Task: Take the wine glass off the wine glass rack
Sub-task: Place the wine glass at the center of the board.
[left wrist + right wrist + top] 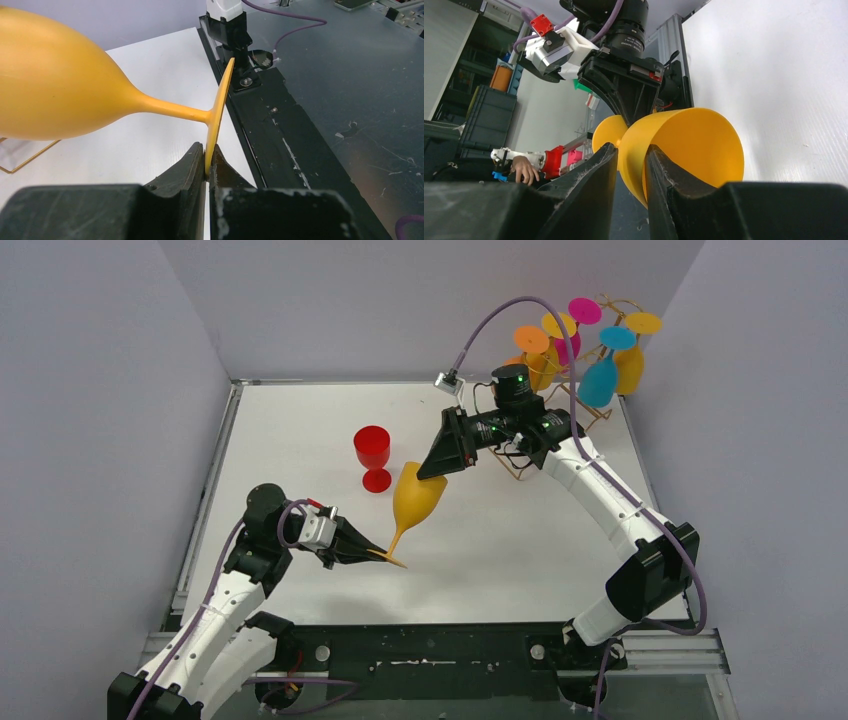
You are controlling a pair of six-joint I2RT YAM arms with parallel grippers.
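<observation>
A yellow wine glass [418, 498] hangs tilted in the air over the middle of the table, bowl up and foot down. My left gripper [385, 556] [207, 167] is shut on the edge of its round foot [220, 110]. My right gripper [432, 472] [631, 150] straddles the bowl's rim [694, 145], one finger inside the bowl and one outside, with a narrow gap still showing beside the wall. The gold wine glass rack [592, 416] stands at the back right behind the right arm, with several coloured glasses hanging upside down from it.
A red wine glass [372, 455] stands upright on the table just left of the yellow one. White walls close in the table's left, back and right sides. A black base plate [300, 150] runs along the near edge.
</observation>
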